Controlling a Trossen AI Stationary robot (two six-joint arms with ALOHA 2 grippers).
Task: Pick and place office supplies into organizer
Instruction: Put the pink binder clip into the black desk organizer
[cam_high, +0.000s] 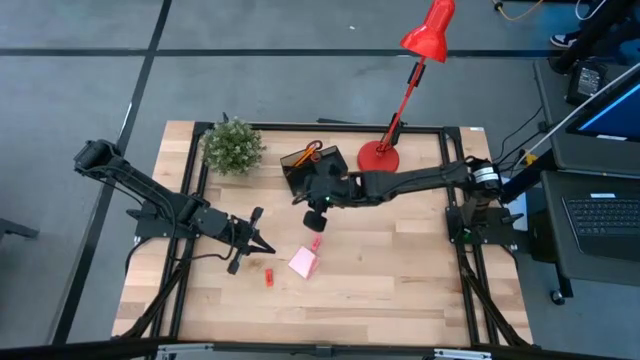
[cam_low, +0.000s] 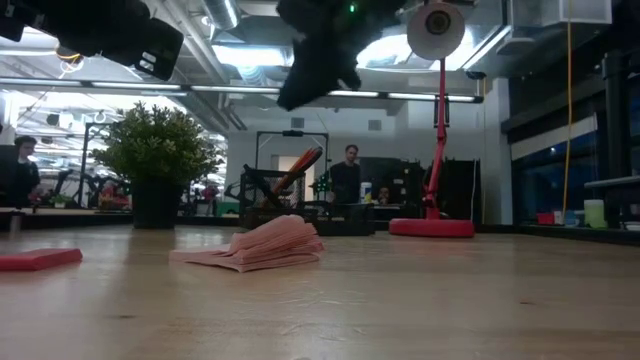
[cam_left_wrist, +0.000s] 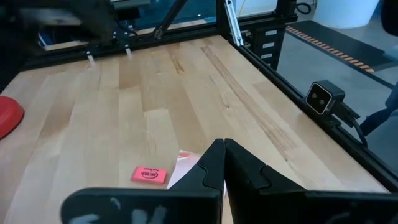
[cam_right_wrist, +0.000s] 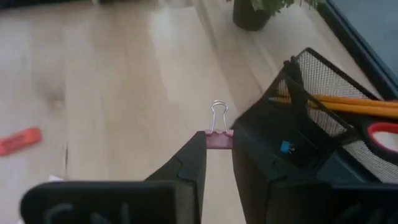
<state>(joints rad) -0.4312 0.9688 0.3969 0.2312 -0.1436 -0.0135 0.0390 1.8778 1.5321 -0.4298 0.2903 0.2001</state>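
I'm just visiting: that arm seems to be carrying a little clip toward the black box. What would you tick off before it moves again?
1. Pink binder clip pinched in the right pincer: ok.
2. Clip lifted off the table: ok.
3. Clip directly over the organizer: not ok, it sits beside the mesh wall.
4. Room in the organizer's near compartment: ok; pencils and scissors sit at the far side.
5. Left pincer out of the way, shut, high over the table: ok.
6. Red eraser and pink note pad still to collect: ok.
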